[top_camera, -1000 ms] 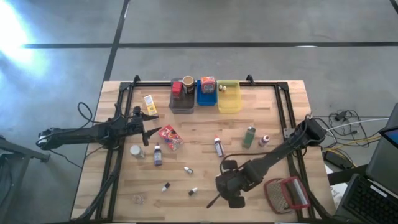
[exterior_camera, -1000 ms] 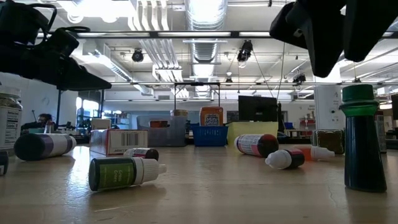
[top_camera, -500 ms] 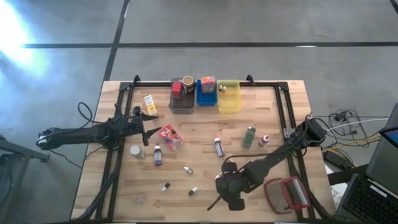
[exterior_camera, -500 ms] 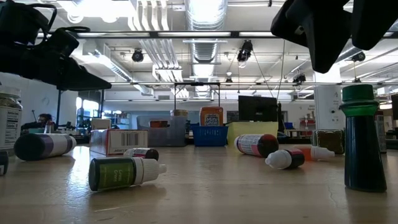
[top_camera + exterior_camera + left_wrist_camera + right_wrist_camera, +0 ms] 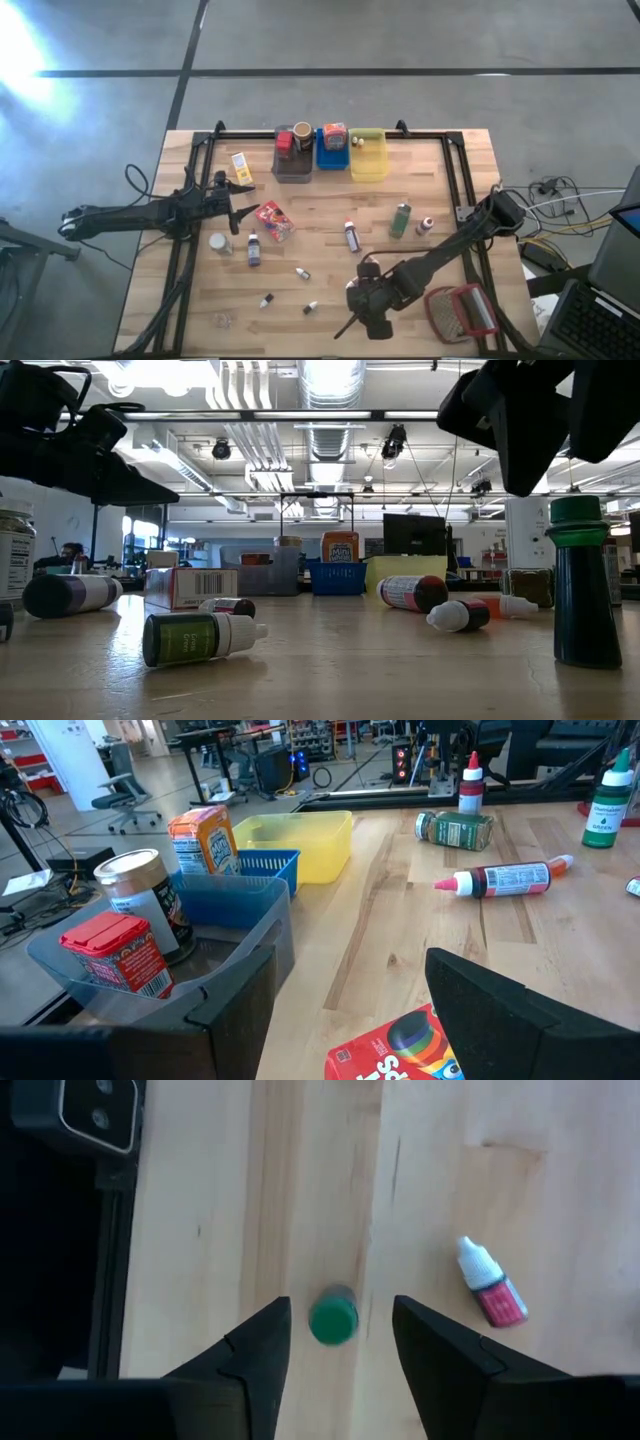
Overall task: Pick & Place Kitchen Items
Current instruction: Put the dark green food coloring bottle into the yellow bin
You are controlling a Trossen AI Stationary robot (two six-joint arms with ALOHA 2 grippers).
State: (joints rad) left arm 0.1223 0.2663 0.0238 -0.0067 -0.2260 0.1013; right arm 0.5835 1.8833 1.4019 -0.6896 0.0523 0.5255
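Observation:
A dark little bottle with a green cap (image 5: 332,1320) stands upright on the wooden table near its front edge; the low view shows it (image 5: 583,585) at the right. My right gripper (image 5: 341,1306) hangs open above it, pointing steeply down, one finger to each side of the cap and clear of it; in the high view the gripper (image 5: 347,320) hides the bottle. A small red bottle with a white cap (image 5: 490,1288) lies close by. My left gripper (image 5: 243,211) waits open at the table's left, with the red packet (image 5: 275,220) just beyond its fingers.
The grey bin (image 5: 293,160), blue bin (image 5: 332,152) and yellow bin (image 5: 368,160) stand in a row at the far edge, holding boxes and jars. A red-framed mesh object (image 5: 462,312) lies right of my right gripper. Small bottles (image 5: 302,273), a jar (image 5: 220,243) and a green bottle (image 5: 401,220) are scattered mid-table.

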